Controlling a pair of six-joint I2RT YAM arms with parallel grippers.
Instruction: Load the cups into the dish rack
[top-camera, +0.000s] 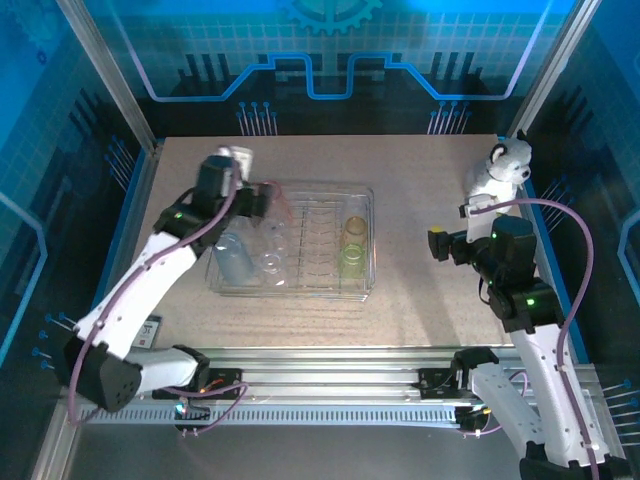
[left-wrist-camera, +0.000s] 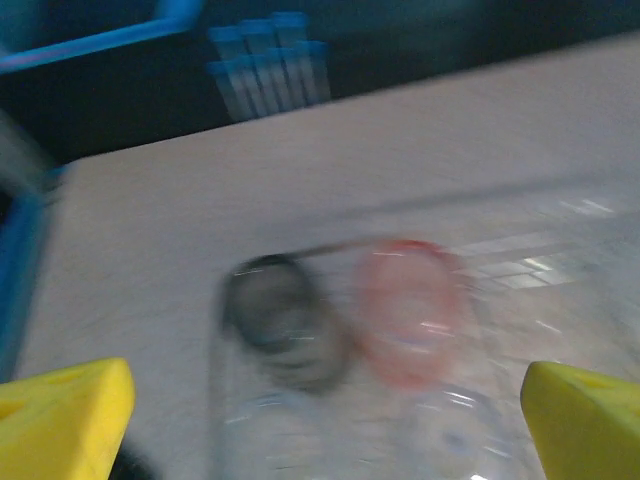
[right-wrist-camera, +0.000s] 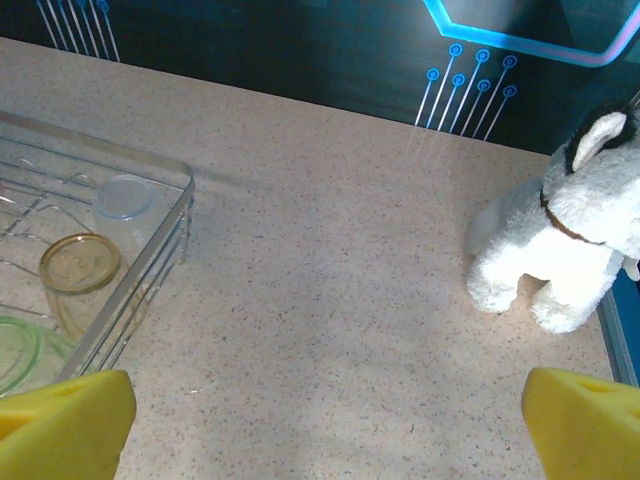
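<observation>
**Top external view.** The dish rack lies at the centre of the frame on the tabletop. Its long axis runs left to right, and the dividers stand in a row along that axis. At the rack's left end is a pale blue cup, with clear cups just beside it. At the right end are a yellow cup and a green cup, both standing and touching. The left tool hangs over the rack's upper left corner, fully open and holding nothing. The right tool sits right of the rack, apart from it, also wide open and empty. A plush animal sits at the upper right. The tabletop is speckled beige. Dark wall panels with blue line graphics enclose it.

**Left wrist view.** The picture is blurred. A grey cup and a pink cup lie side by side with their round ends towards the camera. The yellow fingers sit at the lower corners.

**Right wrist view.** The rack's corner occupies the left of the frame. The yellow cup stands there mouth down, with a clear cup behind it. The plush animal sits at the right.
</observation>
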